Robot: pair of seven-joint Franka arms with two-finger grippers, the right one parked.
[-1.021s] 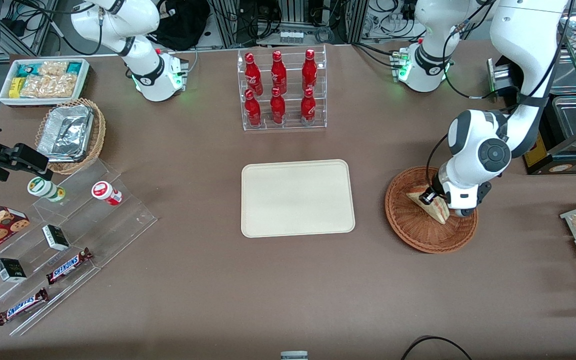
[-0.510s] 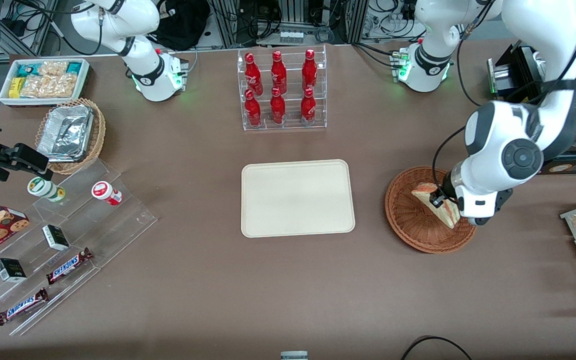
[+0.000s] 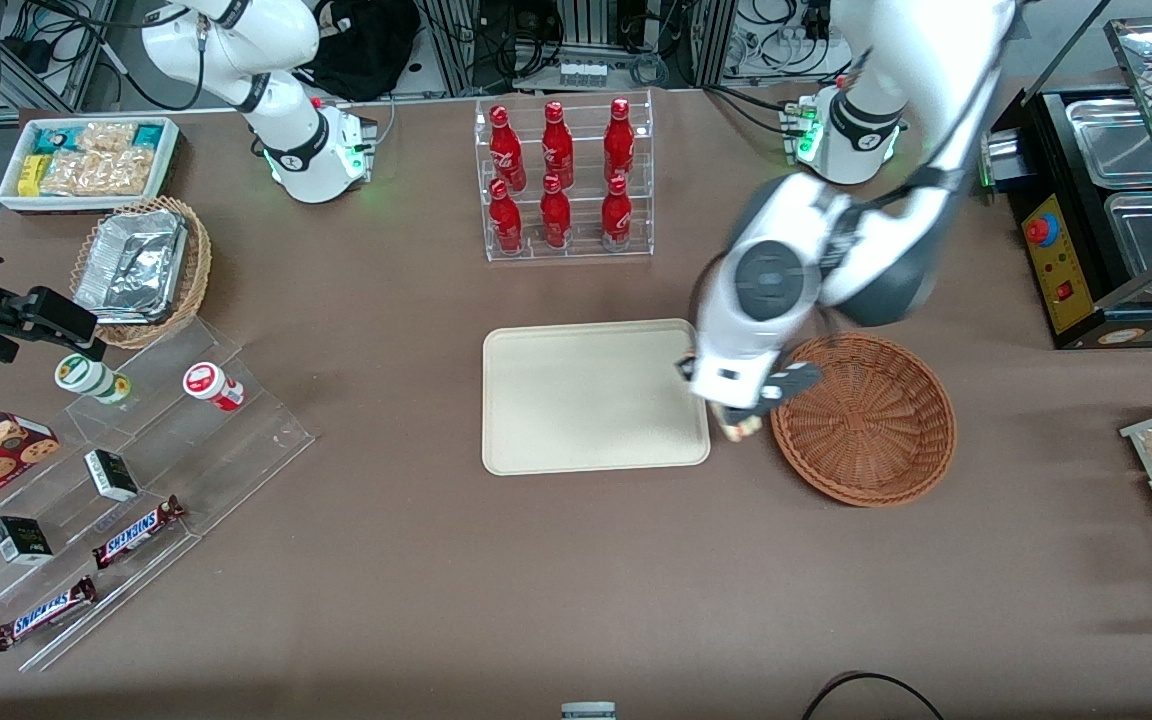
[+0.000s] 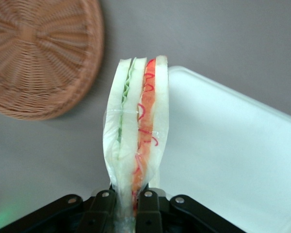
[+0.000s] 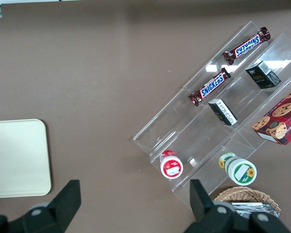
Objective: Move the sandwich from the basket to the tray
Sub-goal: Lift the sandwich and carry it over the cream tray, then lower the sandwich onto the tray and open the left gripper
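Observation:
My gripper (image 3: 739, 416) hangs above the table in the gap between the reddish-brown wicker basket (image 3: 866, 420) and the cream tray (image 3: 594, 395). It is shut on the sandwich (image 3: 746, 432), of which only a small pale tip shows below the hand in the front view. In the left wrist view the sandwich (image 4: 136, 131) sticks out lengthwise from the gripper (image 4: 126, 208), wrapped in clear film, with green and red filling between white bread. Both fingers (image 4: 148, 208) pinch its narrow end. The basket (image 4: 39, 53) holds nothing, and the tray (image 4: 233, 155) is bare.
A clear rack of red bottles (image 3: 561, 180) stands farther from the front camera than the tray. Toward the parked arm's end are a clear stepped shelf of snacks (image 3: 126, 470) and a tan basket of foil trays (image 3: 141, 270). A black appliance (image 3: 1106, 220) stands at the working arm's end.
The gripper has lifted the sandwich out of the basket and carried it sideways to the tray's edge. The basket now holds nothing.

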